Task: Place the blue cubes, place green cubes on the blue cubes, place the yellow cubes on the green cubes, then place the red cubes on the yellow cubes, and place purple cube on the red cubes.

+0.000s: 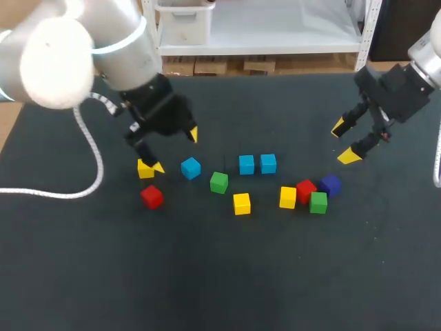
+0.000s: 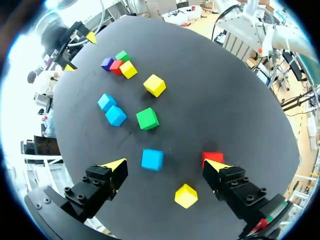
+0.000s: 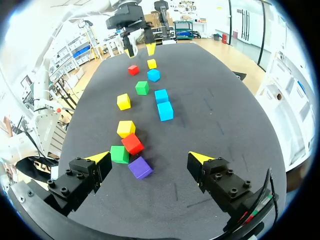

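Blue cube (image 2: 152, 159) just ahead of your left gripper (image 2: 165, 165), wide open, empty; likely light, rigid: pinch opposite flat faces.

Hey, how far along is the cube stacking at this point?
Barely begun. Done: at most, two blue cubes sit side by side, possibly as a base; nothing is stacked on anything. In hand: nothing. The left gripper is open near a yellow cube, and the right gripper is open near the purple cube. Left: the third blue cube, then every green, yellow, red and purple layer.
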Controlling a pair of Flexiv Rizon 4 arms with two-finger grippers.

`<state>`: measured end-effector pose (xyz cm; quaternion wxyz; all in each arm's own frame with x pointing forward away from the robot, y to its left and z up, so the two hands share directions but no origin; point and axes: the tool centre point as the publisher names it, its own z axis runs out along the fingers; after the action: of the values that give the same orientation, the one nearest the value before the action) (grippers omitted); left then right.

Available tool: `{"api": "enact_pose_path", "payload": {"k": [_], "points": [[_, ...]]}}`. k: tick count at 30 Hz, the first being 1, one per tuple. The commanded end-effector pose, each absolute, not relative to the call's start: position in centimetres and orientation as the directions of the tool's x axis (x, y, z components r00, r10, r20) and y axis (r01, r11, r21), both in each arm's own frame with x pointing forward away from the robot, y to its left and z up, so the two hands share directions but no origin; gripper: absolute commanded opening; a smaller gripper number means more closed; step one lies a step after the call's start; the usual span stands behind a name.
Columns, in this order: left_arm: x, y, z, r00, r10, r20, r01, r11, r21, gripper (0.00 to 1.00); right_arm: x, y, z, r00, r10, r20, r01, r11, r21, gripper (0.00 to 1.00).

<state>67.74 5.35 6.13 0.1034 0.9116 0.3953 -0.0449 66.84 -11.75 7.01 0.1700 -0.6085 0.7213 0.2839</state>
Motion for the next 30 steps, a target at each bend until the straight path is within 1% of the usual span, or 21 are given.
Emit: {"api": "enact_pose_path", "payload": {"k": [1, 11, 19, 30], "points": [[68.7, 3.8, 4.5, 0.667, 0.731, -0.144, 0.745, -0.661, 0.094, 1.0, 66.9, -11.7, 7.0, -0.201, -0.78, -0.592, -0.974, 0.098, 0.203, 1.0], [69.5, 3.7, 2.0, 0.635, 0.761, -0.132, 0.772, -0.634, 0.054, 1.0, 66.9, -11.7, 7.0, -0.201, -0.78, -0.592, -0.974, 0.098, 0.203, 1.0], [69.7, 4.0, 1.0, 0.667, 0.735, -0.119, 0.742, -0.67, 0.023, 1.0, 66.9, -11.7, 7.0, -0.201, -0.78, -0.592, -0.974, 0.098, 0.203, 1.0], [70.7, 3.9, 0.6, 0.693, 0.711, -0.118, 0.719, -0.695, 0.036, 1.0, 66.9, -11.7, 7.0, -0.201, -0.78, -0.592, -0.974, 0.098, 0.203, 1.0]]}}
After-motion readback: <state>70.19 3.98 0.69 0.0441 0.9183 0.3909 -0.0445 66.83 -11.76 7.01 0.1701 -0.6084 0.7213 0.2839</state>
